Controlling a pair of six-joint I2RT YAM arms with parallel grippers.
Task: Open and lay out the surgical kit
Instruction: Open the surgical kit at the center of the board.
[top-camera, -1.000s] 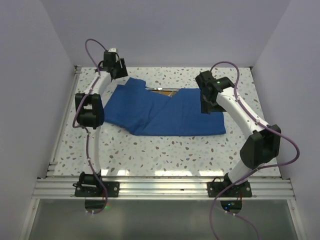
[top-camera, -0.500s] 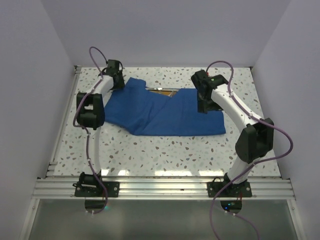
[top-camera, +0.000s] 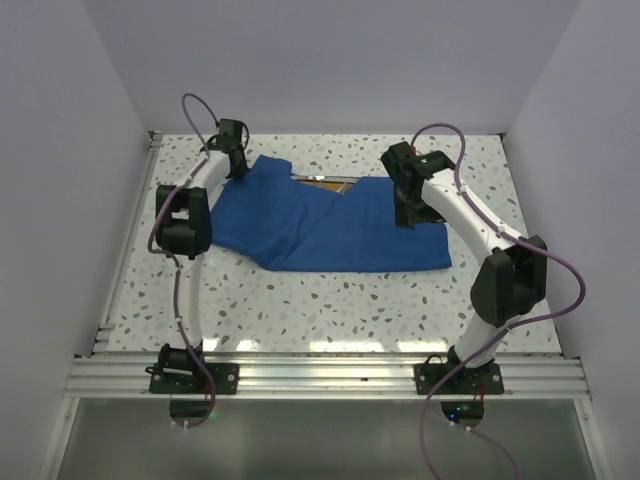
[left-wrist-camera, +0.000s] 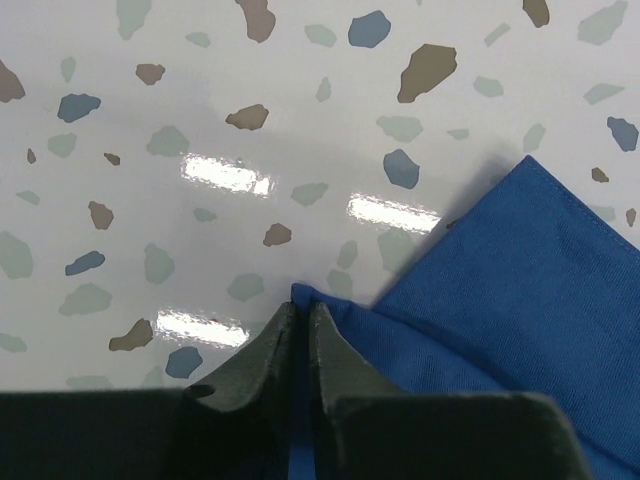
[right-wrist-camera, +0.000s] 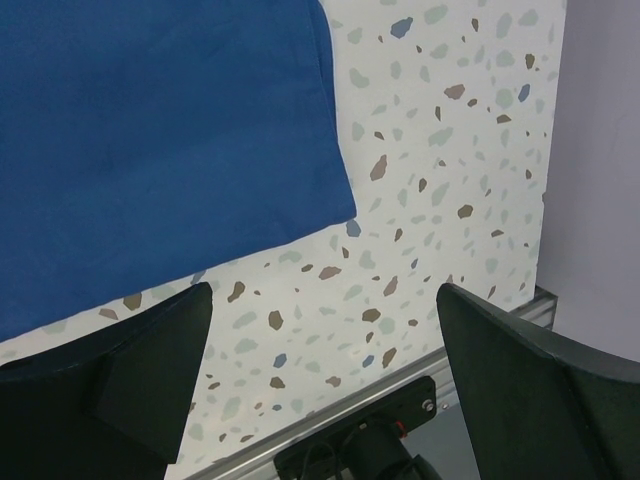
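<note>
The royal-blue cloth wrap (top-camera: 330, 225) lies folded across the middle of the speckled table. A sliver of the tray's orange-brown inside (top-camera: 325, 181) shows at its far edge. Scissors, forceps and tweezers are hidden. My left gripper (top-camera: 240, 166) is at the wrap's far left corner. In the left wrist view the left gripper (left-wrist-camera: 298, 306) is shut on that corner of the blue cloth (left-wrist-camera: 520, 290), and a thin blue strip runs between the jaws. My right gripper (top-camera: 404, 214) hovers open over the wrap's right part. In the right wrist view its open gripper (right-wrist-camera: 325, 300) holds nothing, with the cloth (right-wrist-camera: 160, 130) beyond it.
An aluminium rail (top-camera: 330, 375) runs along the near table edge and another (top-camera: 125, 250) down the left side. Pale walls close in on three sides. The right wrist view shows a rail with a black mount (right-wrist-camera: 400, 410).
My left gripper came down onto the wrap's far left corner and shut on it. My right arm shifted slightly left over the cloth, jaws still wide.
</note>
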